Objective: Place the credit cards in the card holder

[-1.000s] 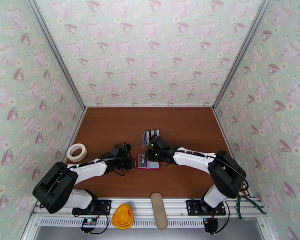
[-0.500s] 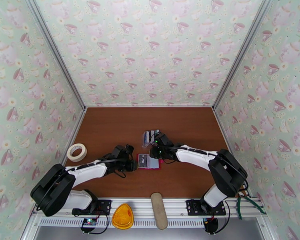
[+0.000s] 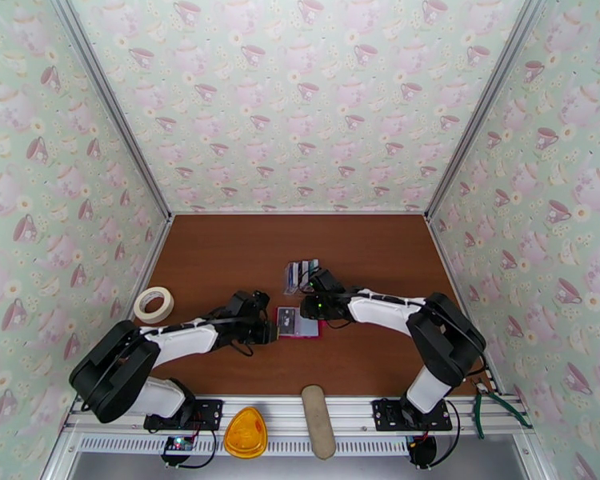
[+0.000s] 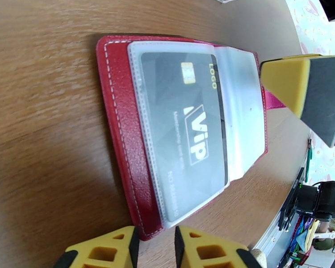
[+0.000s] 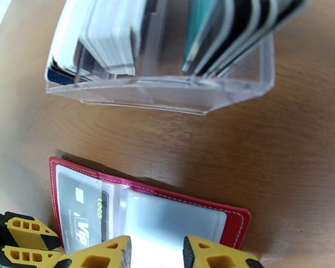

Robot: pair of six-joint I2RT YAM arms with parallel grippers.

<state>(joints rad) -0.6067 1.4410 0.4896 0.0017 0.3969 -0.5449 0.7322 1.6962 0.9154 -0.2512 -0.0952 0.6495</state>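
Where the pincers were: left pincer (image 4: 155, 246) low at the left edge of the holder (image 4: 118, 130), right pincer (image 5: 157, 253) over its right half.
Left pincer: fingers a little apart, with the red edge at the mouth of the gap. Nothing was clearly pinched, and contact could not be told.
Right pincer: fingers a little apart above the clear pocket (image 5: 176, 219), which looked empty. It gripped nothing.
Holder: lay open and flat on the desk (image 4: 42, 85), between the two pincers. It had a red stitched cover with frosted plastic sleeves inside.
Card in holder: one dark card (image 4: 190, 130) with a gold chip and "VIP" print sat in the left sleeve.
Cards (image 5: 221, 36): the rest stood on edge in a clear stand (image 5: 167, 92) just beyond the holder, showing dark and white edges and one teal.
Handling, cards: likely light, stiff and slick. Best taken by the edge that stood clear of the stand, pinched across the faces.
Handling, holder: likely soft and light, apt to slide or fold shut. One pincer would need to pin the cover while a card went in.
Sleeve mouth: looked tight and limp, so a card would need a square entry.
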